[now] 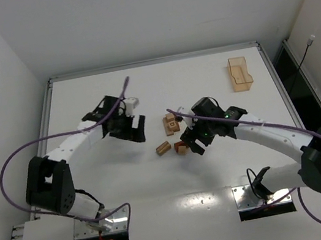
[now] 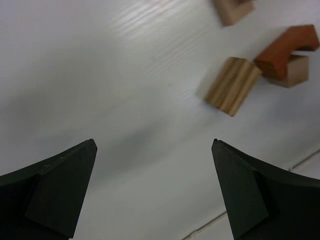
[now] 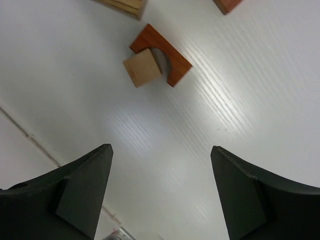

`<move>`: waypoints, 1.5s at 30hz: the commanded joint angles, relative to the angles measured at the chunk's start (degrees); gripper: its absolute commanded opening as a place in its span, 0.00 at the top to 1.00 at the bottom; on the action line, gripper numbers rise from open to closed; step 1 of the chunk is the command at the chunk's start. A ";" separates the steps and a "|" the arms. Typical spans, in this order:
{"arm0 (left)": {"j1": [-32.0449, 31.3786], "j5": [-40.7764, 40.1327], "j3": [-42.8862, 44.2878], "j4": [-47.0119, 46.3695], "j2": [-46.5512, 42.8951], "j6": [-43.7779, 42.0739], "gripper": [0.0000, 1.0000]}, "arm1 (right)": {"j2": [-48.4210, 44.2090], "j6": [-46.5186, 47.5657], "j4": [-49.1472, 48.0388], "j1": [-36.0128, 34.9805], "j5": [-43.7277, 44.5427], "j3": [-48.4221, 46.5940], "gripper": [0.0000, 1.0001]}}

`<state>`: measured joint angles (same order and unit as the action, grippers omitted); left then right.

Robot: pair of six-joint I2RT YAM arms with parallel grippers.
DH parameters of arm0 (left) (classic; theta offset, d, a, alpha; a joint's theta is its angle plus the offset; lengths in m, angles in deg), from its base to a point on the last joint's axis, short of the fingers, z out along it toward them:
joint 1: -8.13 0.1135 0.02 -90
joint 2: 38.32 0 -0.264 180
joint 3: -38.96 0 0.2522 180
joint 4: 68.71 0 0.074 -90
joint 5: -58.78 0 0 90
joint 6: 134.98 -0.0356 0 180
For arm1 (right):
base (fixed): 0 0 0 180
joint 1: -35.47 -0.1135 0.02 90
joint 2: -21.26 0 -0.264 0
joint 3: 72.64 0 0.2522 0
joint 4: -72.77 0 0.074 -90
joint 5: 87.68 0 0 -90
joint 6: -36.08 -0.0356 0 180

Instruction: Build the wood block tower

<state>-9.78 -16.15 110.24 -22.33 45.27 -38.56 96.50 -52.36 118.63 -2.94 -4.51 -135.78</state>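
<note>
Overhead, shows the wood blocks (image 1: 172, 124) loose at mid-frame between the left gripper (image 1: 132, 131), spread wide to their left, and the right gripper (image 1: 191, 144), parted just beside them, with the translucent tray (image 1: 240, 75) upper right, well apart. At the left wrist, puts a tan block (image 2: 232, 86) and a reddish arch (image 2: 287, 47) upper right, beyond the spread fingers (image 2: 55, 190). At the right wrist, finds the reddish arch touching a tan cube (image 3: 142, 67) at upper centre, ahead of parted fingers.
</note>
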 commanded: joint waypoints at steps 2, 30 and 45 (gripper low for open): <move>-14.21 -1.17 8.20 1.83 7.00 -4.65 0.01 | -6.15 5.38 -1.51 2.72 6.28 0.78 0.24; -24.72 -11.64 15.70 1.48 20.38 0.44 0.36 | -15.92 -3.58 1.57 30.24 2.88 2.54 0.24; -27.53 -9.88 15.17 1.48 20.38 -1.14 0.44 | -15.39 -3.58 1.04 32.43 1.82 2.54 0.24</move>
<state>-36.73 -27.00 124.16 -19.90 66.80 -38.65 81.00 -55.27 121.30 28.57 -1.76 -133.12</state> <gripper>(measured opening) 0.573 0.763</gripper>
